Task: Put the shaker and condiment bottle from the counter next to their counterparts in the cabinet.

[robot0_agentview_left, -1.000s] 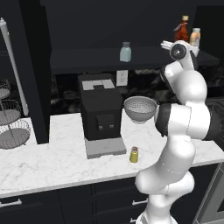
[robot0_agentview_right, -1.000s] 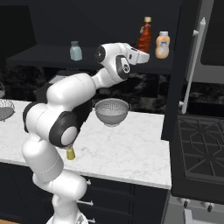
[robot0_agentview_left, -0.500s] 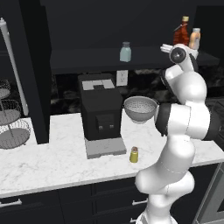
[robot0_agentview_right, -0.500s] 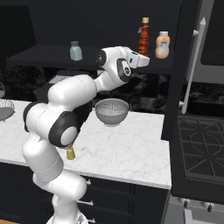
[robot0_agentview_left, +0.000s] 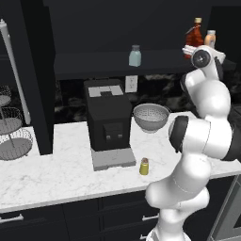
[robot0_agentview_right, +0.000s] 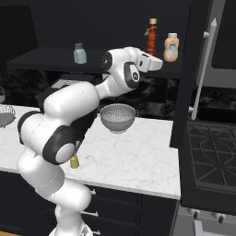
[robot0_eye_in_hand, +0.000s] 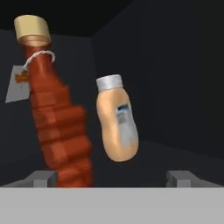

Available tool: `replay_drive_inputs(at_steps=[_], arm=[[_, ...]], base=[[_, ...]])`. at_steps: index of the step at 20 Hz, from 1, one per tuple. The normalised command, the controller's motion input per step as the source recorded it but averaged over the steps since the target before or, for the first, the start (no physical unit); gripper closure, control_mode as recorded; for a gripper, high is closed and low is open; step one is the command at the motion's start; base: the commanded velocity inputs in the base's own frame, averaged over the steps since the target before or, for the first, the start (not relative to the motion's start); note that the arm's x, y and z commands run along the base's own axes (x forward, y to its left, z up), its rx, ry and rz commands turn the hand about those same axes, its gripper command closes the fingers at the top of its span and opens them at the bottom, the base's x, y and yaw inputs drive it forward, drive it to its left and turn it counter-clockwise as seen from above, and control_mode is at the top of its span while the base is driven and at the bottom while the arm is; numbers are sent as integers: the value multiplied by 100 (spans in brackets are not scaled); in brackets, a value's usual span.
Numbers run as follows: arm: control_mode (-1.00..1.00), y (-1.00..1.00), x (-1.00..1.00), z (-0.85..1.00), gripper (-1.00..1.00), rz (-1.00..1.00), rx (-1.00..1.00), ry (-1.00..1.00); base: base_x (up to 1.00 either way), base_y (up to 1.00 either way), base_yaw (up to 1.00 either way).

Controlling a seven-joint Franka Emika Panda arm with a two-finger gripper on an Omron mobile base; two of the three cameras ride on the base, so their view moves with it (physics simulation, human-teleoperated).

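If you were eyeing the shaker (robot0_agentview_left: pixel 144 166) next, it stood on the counter (robot0_agentview_left: pixel 56 169) just in front of the coffee machine (robot0_agentview_left: pixel 108 121), nearest you and untouched. Little yellow cylinder, looked light and rigid, probably slick; I'd have squeezed it around the body below the brownish cap, since a cap grip could tip it. Right of the machine sat the colander (robot0_agentview_left: pixel 150 116), near enough that you'd have wanted to come straight down rather than sweep sideways.

Above the machine was the cabinet (robot0_agentview_left: pixel 94 63) shelf, with the pale glass shaker (robot0_agentview_left: pixel 135 55) on it and plenty of bare shelf beside it for the yellow one. Farther right along that shelf the gripper (robot0_eye_in_hand: pixel 111 177) was spread wide, pinching nothing, fingertips (robot0_eye_in_hand: pixel 41 177) just clear of the condiment bottle (robot0_eye_in_hand: pixel 57 118). That bottle stood on the shelf just beside the orange squeeze bottle (robot0_eye_in_hand: pixel 117 124). Tall and narrow-necked, so it looked tippy; you'd have backed straight out.
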Motion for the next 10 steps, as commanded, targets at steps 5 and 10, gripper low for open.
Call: replay_drive_inputs(at_steps=[5,10], arm=[[-100,-12,-100,-2,-100,0,-2,-7],[-100,16,-100,-50,-100,0,-5,-20]], base=[[0,0,0],[0,0,0]])
